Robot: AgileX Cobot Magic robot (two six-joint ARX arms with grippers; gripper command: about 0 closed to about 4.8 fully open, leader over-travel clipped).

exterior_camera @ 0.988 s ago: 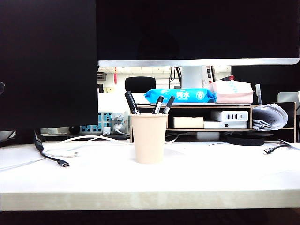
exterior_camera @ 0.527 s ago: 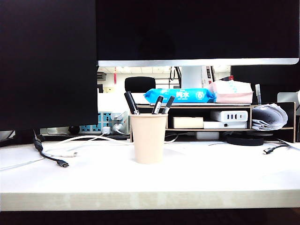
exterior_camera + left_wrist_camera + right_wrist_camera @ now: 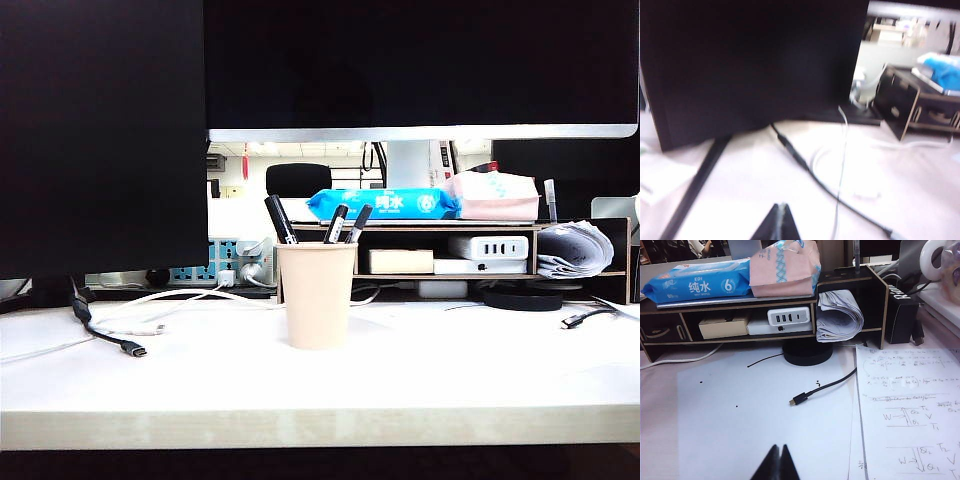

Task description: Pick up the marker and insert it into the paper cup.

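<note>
The left gripper (image 3: 781,220), its dark fingertips pressed together on nothing, hangs low over the white table (image 3: 450,370); a black cable (image 3: 805,165) trails just ahead of it. To the right of the cable, mid-table, the plain cream-beige paper cup (image 3: 317,295) stands upright, with the thick black marker (image 3: 281,219) leaning inside. The right gripper (image 3: 775,462), likewise closed and empty, hovers over the table beside handwritten paper sheets (image 3: 910,410).

Left pincer (image 3: 781,220), tips together, above black cable (image 3: 805,162).
</note>
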